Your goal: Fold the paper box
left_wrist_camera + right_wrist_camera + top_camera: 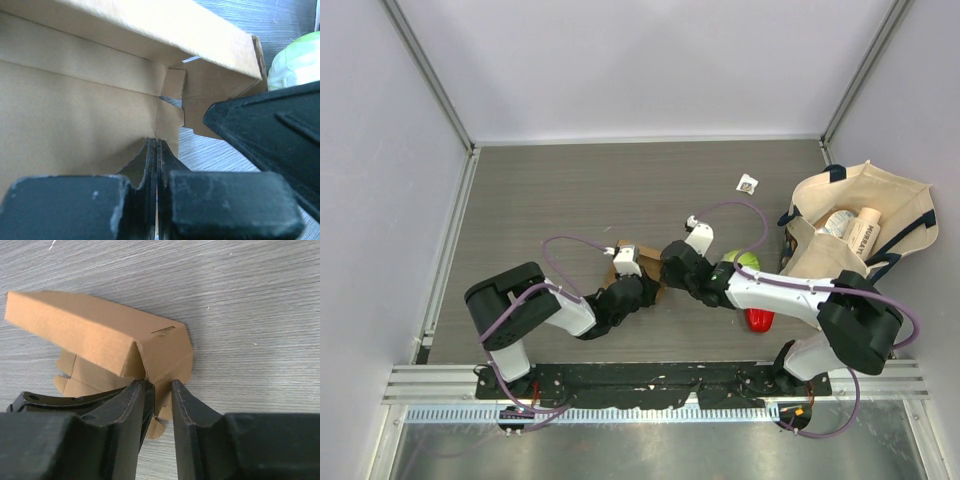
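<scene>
— Currently, where is the paper box (100,335)?
— Mid-counter (570,200), between both arms.
— End effectors?
— Left end effector (157,150) clamped on a box panel; right end effector (159,390) partly open around its end flap.

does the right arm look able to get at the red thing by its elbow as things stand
Probably not right away. The right gripper is busy at the paper box, jaws around a flap, and the red object lies tucked under the right arm's own forearm, so it would have to pull back first.

Both arms reach toward the table's middle and meet there. The left gripper (158,150) is pinched closed; the right gripper (159,392) shows a narrow gap.
</scene>
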